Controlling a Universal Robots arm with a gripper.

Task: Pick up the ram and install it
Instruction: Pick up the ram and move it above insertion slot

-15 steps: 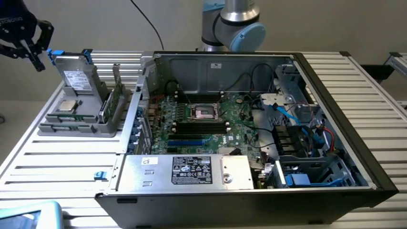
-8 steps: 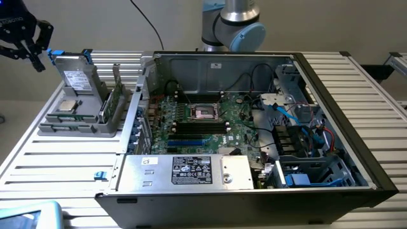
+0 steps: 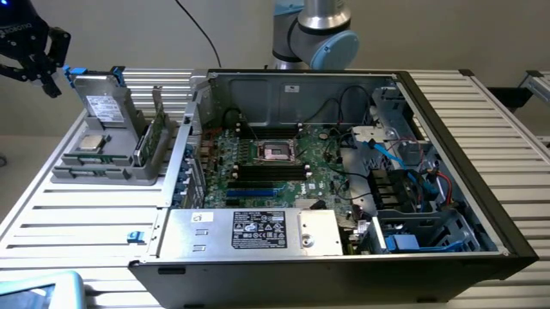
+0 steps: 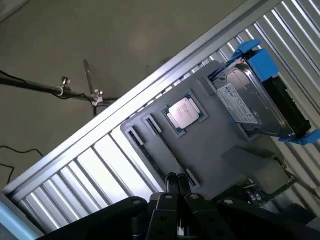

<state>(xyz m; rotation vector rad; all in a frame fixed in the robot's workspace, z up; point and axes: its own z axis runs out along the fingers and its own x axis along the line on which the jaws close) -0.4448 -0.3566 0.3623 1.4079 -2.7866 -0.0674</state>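
The ram point(image 3: 149, 141), a thin green stick with a pale label, stands on edge along the front side of the grey holder point(image 3: 103, 168), on the exterior view's left. My black gripper point(image 3: 33, 76) hangs in the air beyond the holder's far corner, well apart from the ram and holding nothing. In the wrist view its fingertips point(image 4: 172, 184) sit close together above the holder point(image 4: 210, 155). A green board edge point(image 4: 276, 188) peeks from behind the holder there; it is the taller card, not the ram. The black memory slots point(image 3: 272, 172) lie on the motherboard point(image 3: 257, 187) below the CPU socket.
The holder also carries a hard drive point(image 3: 105, 103) with blue clips, a loose CPU point(image 3: 89, 143) and a taller green card point(image 3: 159, 102). The open computer case point(image 3: 447, 212) has high walls, cables and a power supply point(image 3: 254, 230) at its front. A slatted metal table point(image 3: 77, 219) lies underneath.
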